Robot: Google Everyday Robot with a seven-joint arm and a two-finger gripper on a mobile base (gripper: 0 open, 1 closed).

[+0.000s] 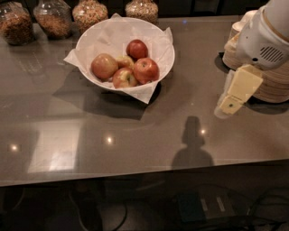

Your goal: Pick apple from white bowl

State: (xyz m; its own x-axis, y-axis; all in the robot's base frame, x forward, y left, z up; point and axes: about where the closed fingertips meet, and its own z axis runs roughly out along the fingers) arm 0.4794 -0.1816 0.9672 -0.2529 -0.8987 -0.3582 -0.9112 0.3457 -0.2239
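The white bowl (97,34), lined with crumpled white paper, stands on the grey counter at the back left of centre. It holds several apples. The large bright-red apple (146,70) lies at the bowl's front right. A smaller, darker red apple (137,48) lies behind it, and a yellow apple with a red blush (123,78) lies to its left. My gripper (228,106), cream-coloured on a white arm, hangs over the counter at the right. It is well to the right of the bowl, a little nearer the front, and holds nothing that I can see.
Several glass jars of grains and nuts (89,13) line the back edge behind the bowl. A stack of beige paper bowls (271,85) stands at the right behind my gripper. The counter's front edge (135,176) runs across the lower part of the view.
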